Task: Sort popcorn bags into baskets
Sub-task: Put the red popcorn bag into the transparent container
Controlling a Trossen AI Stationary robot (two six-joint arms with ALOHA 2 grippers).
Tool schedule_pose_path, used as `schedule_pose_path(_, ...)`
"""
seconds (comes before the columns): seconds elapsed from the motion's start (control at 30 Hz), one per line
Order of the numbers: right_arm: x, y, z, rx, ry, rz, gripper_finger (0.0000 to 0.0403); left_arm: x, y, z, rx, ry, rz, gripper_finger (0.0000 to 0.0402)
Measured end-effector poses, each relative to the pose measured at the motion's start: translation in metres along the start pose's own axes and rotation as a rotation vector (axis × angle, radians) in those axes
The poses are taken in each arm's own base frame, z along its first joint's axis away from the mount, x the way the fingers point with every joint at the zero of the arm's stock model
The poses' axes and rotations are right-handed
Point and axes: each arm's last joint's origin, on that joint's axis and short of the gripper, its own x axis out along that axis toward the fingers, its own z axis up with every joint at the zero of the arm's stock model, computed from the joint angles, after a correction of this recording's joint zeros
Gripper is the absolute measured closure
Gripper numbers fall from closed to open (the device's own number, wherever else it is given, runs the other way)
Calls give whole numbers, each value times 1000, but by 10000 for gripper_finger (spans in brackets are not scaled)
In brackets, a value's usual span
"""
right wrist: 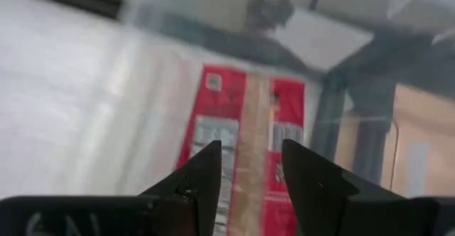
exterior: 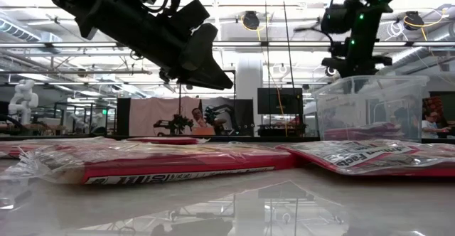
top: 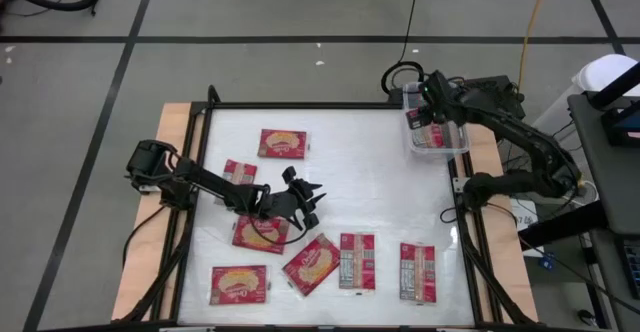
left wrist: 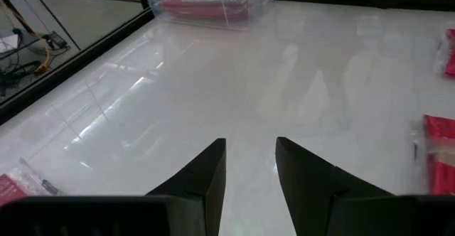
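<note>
1. The right gripper is held over the clear basket at two o'clock, fingers spread, empty.
2. A popcorn bag is seen lying inside.
3. The left gripper is held mid-table, fingers parted, empty.
4. Seven popcorn bags are scattered on the table.

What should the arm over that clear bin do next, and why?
Probably lift away and go for another packet. The right tool hangs open over the clear bin, with a red packet lying flat inside and nothing between its fingers. Several packets, like one near the table's front edge, are still unsorted.
</note>
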Motion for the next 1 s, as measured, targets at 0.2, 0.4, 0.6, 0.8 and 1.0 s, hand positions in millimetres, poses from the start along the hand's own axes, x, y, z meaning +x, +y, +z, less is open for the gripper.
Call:
schedule_pose_path(0.2,22,-9,3,-9,133,27,261,2,2,-1,-4,22,-29,275)
schedule_pose_path(0.4,36,-7,5,-8,180,18,261,9,17,-6,24,93,25,275)
schedule_pose_path(0.6,43,-5,4,18,229,14,261,29,58,-4,9,148,89,275)
schedule_pose_path(0.8,37,-7,1,-61,236,56,261,43,107,-2,-92,228,43,275)
schedule_pose_path(1.0,17,-14,-2,-74,189,120,261,32,132,10,-117,255,38,275)
